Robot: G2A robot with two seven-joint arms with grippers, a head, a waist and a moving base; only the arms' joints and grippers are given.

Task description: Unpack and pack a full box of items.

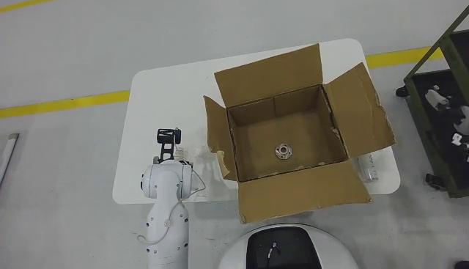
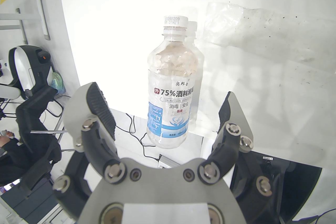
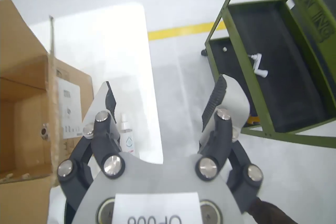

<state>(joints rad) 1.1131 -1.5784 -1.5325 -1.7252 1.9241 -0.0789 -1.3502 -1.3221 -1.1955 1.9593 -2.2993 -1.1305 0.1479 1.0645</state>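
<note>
One cardboard box (image 1: 271, 75), one metal fitting (image 1: 283, 150), two clear bottles (image 2: 170, 83), one spray bottle (image 3: 128, 134)

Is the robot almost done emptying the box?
Nearly, it seems. Done: two bottles lie on the table, and a third bottle lies on the other side of the box. In hand: nothing; the left gripper, jaws open, faces the two bottles. Left: one small metal part in the box, then repacking everything.

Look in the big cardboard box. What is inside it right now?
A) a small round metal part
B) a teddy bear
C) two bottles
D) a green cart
A: a small round metal part lies on the bottom of the open cardboard box, while a clear bottle lies outside it on the table.
</note>
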